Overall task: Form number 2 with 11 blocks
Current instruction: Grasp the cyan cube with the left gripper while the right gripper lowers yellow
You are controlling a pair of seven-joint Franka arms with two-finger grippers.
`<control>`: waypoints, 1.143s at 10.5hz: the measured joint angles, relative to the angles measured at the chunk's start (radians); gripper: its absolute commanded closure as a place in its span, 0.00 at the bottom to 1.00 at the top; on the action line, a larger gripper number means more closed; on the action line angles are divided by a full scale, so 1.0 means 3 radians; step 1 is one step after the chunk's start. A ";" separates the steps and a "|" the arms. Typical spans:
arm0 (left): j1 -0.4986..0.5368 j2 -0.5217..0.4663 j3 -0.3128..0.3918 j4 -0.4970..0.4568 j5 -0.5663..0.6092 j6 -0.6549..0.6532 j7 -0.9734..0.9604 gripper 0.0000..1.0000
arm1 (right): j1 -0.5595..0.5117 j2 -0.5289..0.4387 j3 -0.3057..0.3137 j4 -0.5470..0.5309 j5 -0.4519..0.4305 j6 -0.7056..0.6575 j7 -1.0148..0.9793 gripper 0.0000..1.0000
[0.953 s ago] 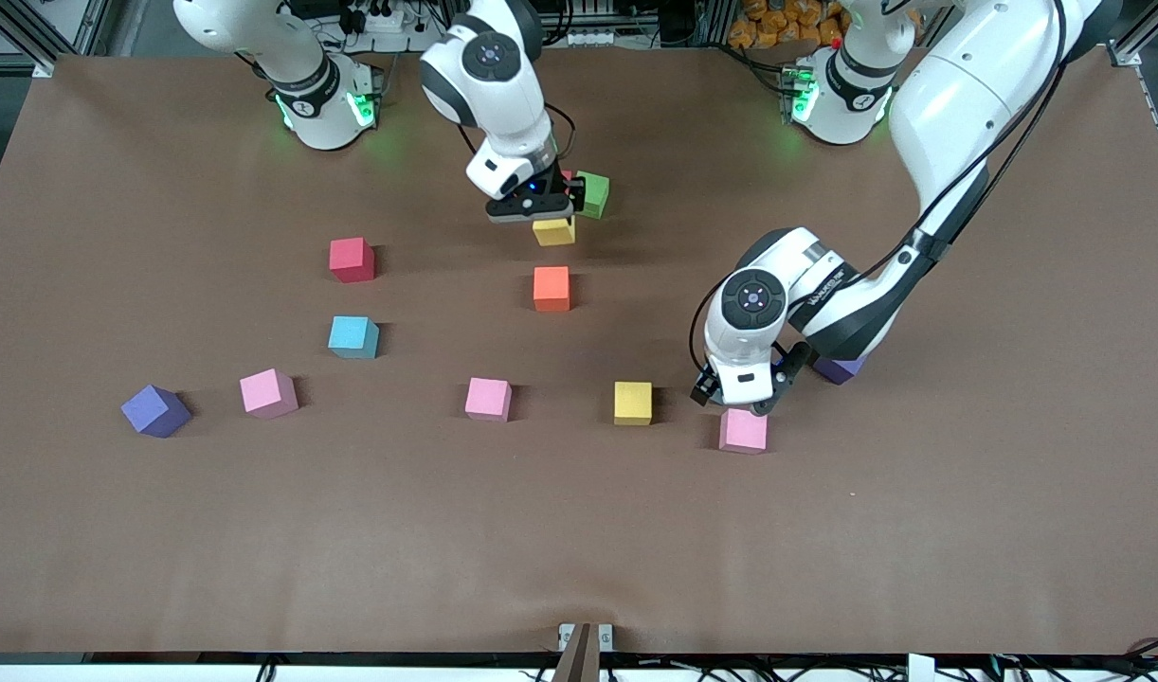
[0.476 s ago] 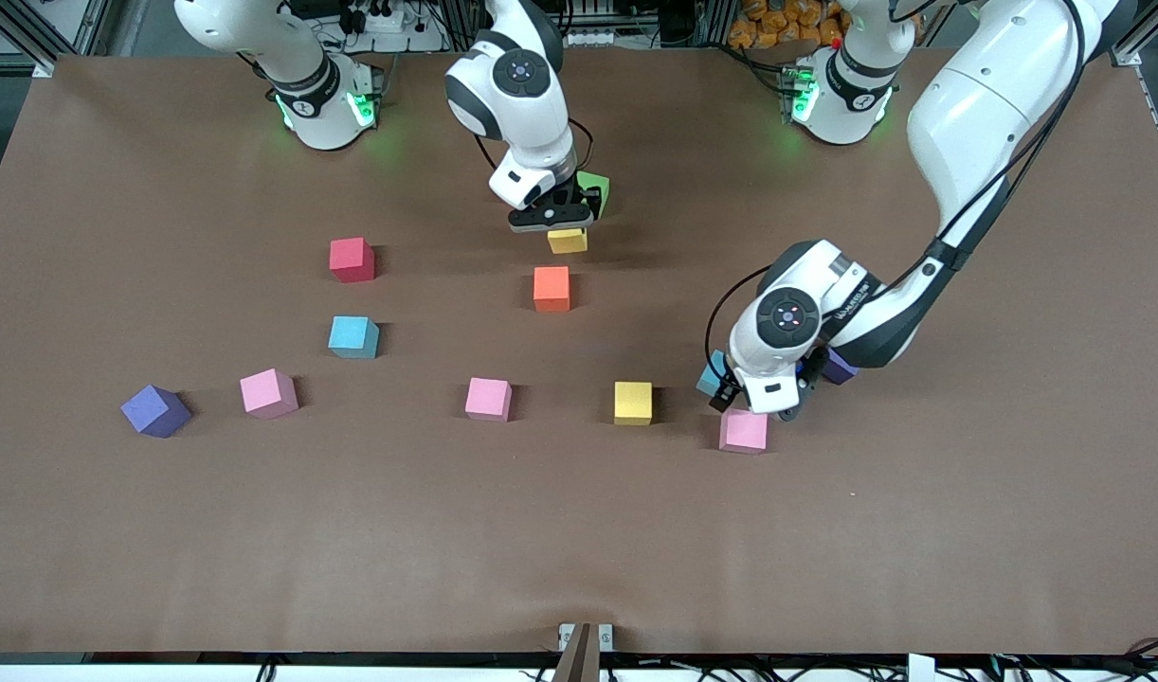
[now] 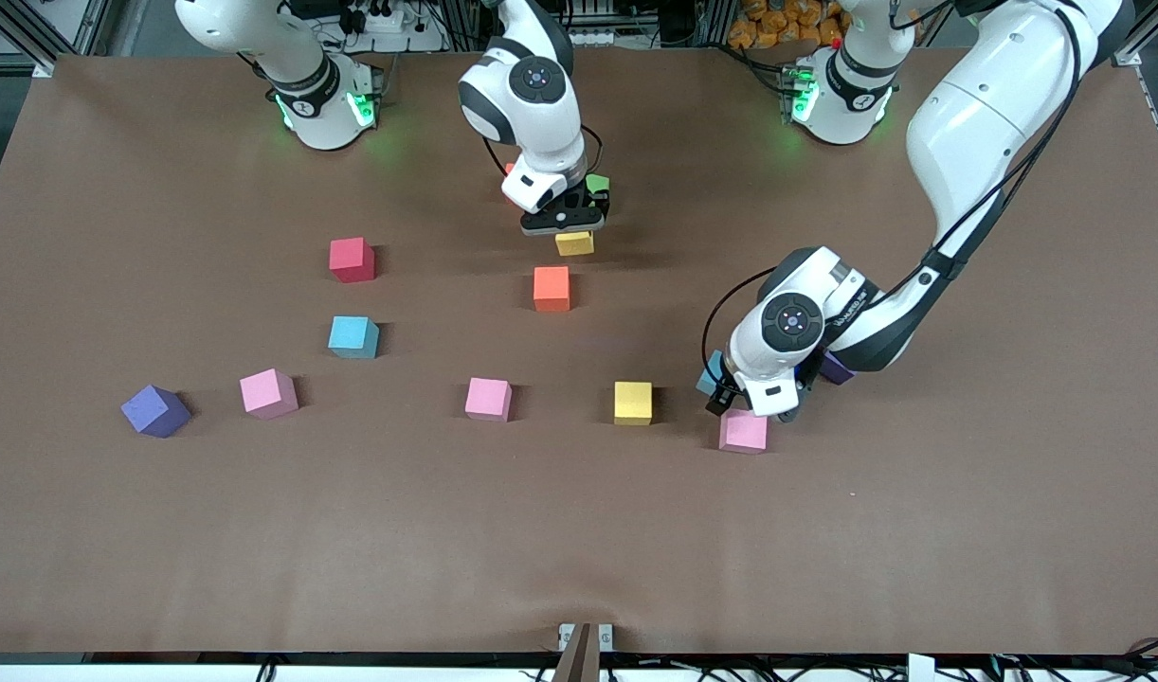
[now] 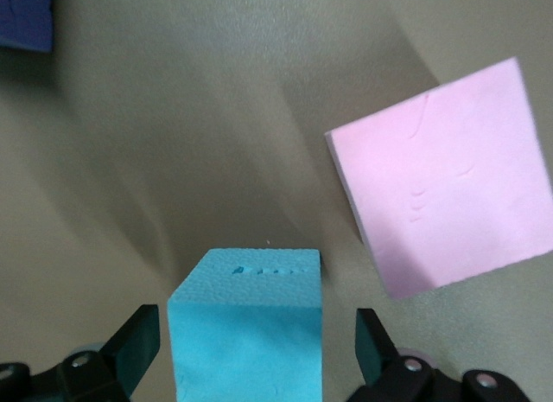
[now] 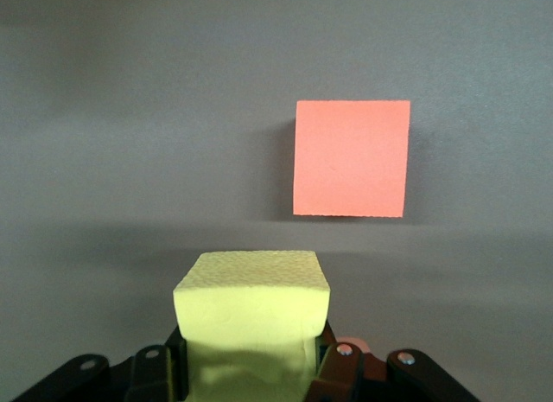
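My right gripper point(image 3: 563, 224) is shut on a yellow block point(image 3: 575, 244) point(image 5: 252, 300), held over the table between the green block point(image 3: 596, 181) and an orange block point(image 3: 551, 288) point(image 5: 351, 158). My left gripper point(image 3: 755, 405) point(image 4: 255, 360) stands open astride a light blue block point(image 3: 710, 375) point(image 4: 247, 320), with a gap at each finger. A pink block point(image 3: 743, 431) point(image 4: 445, 199) lies just beside it. The other blocks lie scattered: red point(image 3: 352, 259), light blue point(image 3: 353, 336), pink point(image 3: 268, 393), pink point(image 3: 488, 399), yellow point(image 3: 633, 403). No number 2 shows.
One purple cube point(image 3: 154, 410) sits toward the right arm's end of the table. Another purple cube point(image 3: 837, 367) is half hidden under the left arm. A sliver of orange point(image 3: 509, 170) peeks from under the right arm's wrist.
My right gripper carried the yellow block lower and toward my left arm's side. My left hand shifted toward its own end, uncovering the light blue block's edge.
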 measured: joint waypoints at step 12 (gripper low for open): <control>-0.0008 0.0012 0.0053 -0.0029 0.0004 0.0083 0.0177 1.00 | 0.0187 0.0300 0.0005 0.0170 0.0003 0.0007 0.0212 0.60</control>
